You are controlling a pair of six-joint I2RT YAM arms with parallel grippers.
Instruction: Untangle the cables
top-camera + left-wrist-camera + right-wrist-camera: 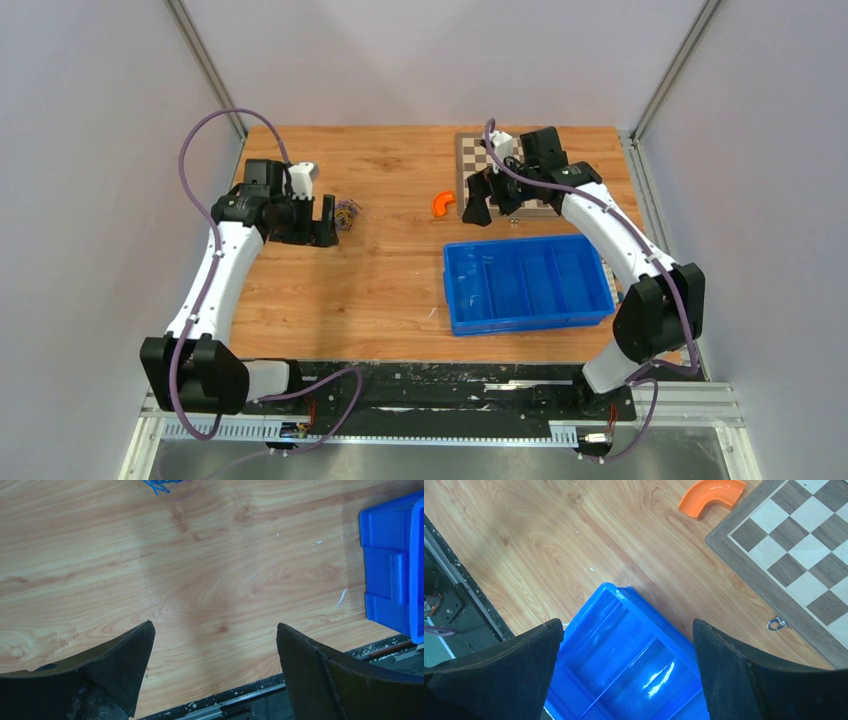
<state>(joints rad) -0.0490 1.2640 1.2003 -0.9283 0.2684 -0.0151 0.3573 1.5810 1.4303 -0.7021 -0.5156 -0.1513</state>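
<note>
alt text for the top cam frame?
A small tangle of thin cables lies on the wooden table right beside the open left gripper. The open right gripper is over the near edge of a chessboard, an orange curved piece to its left, a blue divided bin nearer the arms.

a robotics lab test cell: a left arm (215, 280) and right arm (610, 235) bolted to an aluminium rail (420, 425) at a wooden desk (380, 270), boxed in by plain pale panels (80, 150) on metal posts (205, 65), with loose practice props: blue divided bin (527, 283), chessboard (470, 150), orange elbow piece (442, 203).
</note>
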